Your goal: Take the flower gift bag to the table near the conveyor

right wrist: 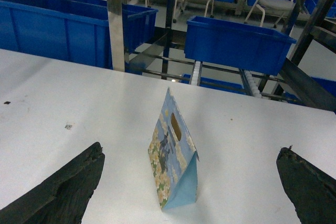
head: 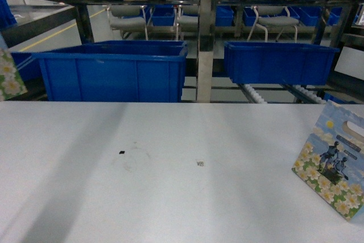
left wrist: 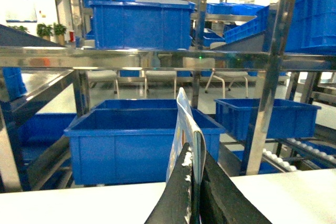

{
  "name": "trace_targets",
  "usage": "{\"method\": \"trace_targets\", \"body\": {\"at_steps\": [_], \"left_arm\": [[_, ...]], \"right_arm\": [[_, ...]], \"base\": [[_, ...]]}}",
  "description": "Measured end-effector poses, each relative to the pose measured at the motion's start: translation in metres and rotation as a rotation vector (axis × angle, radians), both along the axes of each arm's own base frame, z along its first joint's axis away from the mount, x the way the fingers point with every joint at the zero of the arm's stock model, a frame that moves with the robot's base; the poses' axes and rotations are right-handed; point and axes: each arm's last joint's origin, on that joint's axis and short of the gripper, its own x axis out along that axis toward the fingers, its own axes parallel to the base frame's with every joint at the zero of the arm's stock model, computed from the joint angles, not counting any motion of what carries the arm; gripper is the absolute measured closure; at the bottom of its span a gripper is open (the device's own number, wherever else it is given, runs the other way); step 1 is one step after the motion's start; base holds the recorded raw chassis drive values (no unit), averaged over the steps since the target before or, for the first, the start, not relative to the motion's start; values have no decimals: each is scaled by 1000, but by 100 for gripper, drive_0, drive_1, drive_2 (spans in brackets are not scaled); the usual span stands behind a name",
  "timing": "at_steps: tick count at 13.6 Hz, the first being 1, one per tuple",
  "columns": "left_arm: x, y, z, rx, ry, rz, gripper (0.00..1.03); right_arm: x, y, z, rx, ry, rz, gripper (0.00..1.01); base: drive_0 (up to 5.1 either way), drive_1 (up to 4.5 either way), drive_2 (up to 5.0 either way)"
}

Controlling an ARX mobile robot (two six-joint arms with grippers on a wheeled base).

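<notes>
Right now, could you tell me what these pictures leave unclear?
- Left hand: shut on a flower gift bag; head view's left edge cuts that bag.
- Second bag: right edge crops it.
- Table specks: too small to identify.
- Conveyor: bins hide most.

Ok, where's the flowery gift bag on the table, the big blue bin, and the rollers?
gift bag [right wrist: 173, 156]: right wrist view, on its printed side.
blue bin [head: 114, 75]: head view, on its front wall.
rollers [head: 253, 92]: head view, on the white roller row.
</notes>
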Motion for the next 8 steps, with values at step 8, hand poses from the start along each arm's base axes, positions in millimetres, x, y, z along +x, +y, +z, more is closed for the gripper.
{"method": "trace_targets", "body": {"at_steps": [8], "left_arm": [[53,-42,-11,-45,54,-14,101]], "right_arm": [[0,0,0,0,0,0,3]], "base": [[0,0,0]]}}
